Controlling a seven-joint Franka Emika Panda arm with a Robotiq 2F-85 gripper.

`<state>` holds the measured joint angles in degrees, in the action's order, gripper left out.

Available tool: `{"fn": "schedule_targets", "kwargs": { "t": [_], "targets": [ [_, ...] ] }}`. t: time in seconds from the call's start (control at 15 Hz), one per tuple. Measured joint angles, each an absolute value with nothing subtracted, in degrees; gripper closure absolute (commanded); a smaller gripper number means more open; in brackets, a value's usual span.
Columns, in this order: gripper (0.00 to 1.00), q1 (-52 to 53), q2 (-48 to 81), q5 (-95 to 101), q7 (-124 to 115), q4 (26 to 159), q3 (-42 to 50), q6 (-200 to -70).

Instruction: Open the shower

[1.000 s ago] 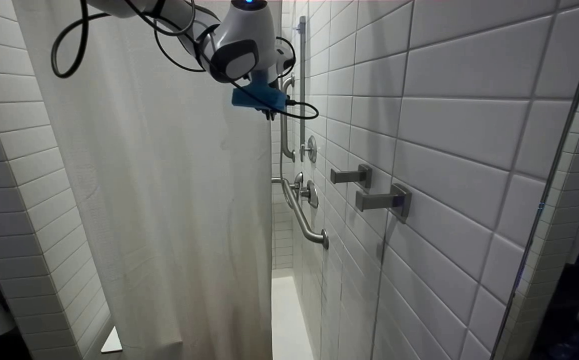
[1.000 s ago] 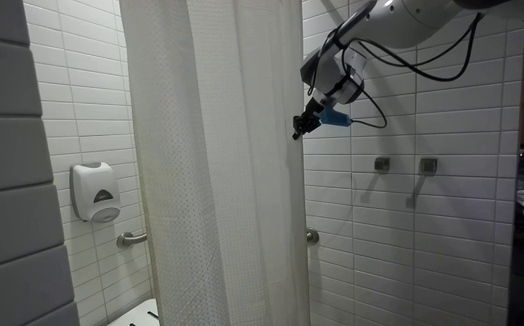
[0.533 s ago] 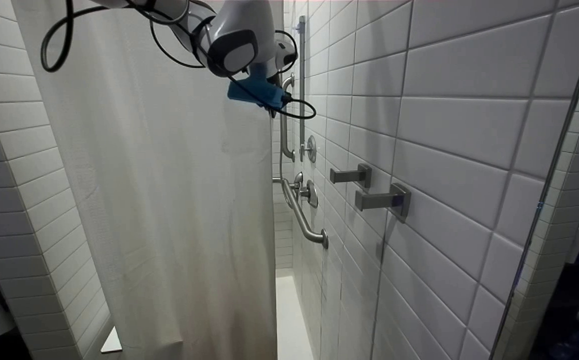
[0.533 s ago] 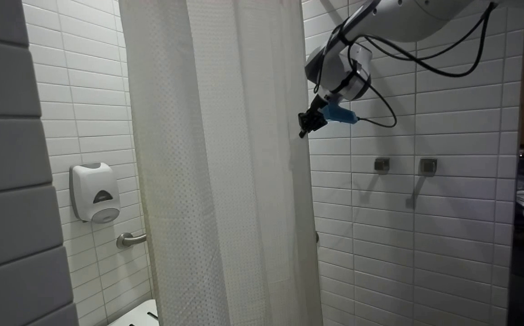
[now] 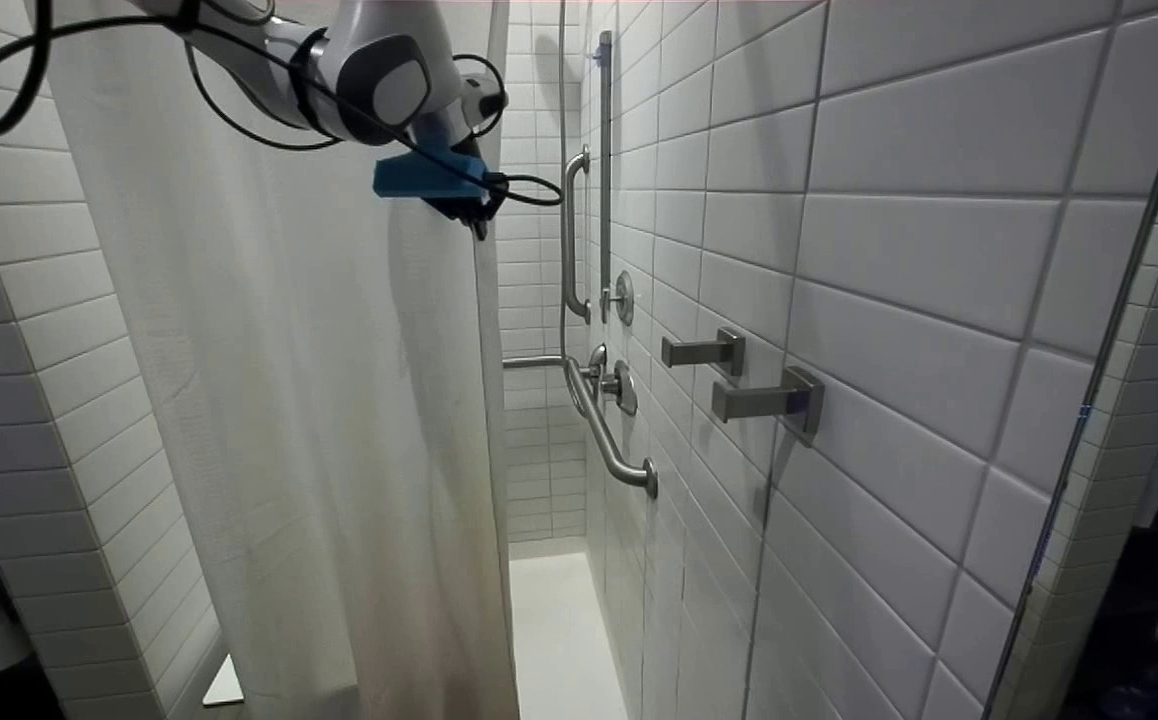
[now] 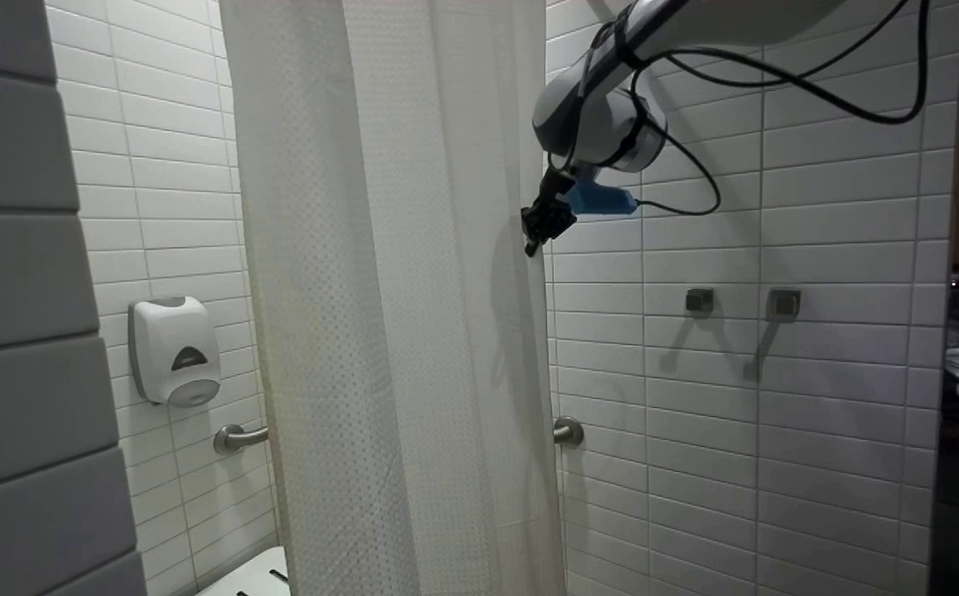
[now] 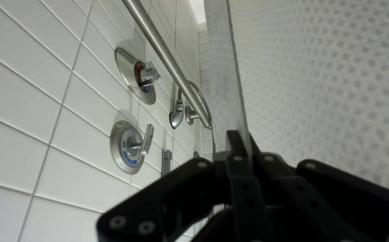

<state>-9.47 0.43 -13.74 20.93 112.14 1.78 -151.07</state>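
Step in hand (our judgement): drawing the curtain (image 5: pixel 339 420) aside to open the shower (image 5: pixel 539 470). In the wrist view the end effector (image 7: pixel 246 144) is closed on the curtain's free edge (image 7: pixel 224 84), a narrow strip pinched between its fingers (image 7: pixel 236 143). The stall lies behind the cloth; in an exterior view part of its white floor (image 5: pixel 557 630) shows between that edge and the wall (image 5: pixel 899 300) bearing the hooks (image 5: pixel 754 402). For a good pull we should travel sideways, away from the hooks, slowly and level. Only the edge is caught, so a jerk could strip it from the grip. The curtain's top is out of view; we cannot check for snags there, and would ease off should the cloth go taut.
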Motion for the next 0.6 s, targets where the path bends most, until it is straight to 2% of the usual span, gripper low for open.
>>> {"fn": "schedule_targets", "kwargs": {
  "t": [0.6],
  "targets": [
    [1.0,-3.2,-5.7,4.7,14.8,116.8,0.5,-147.5]
  ]
}}
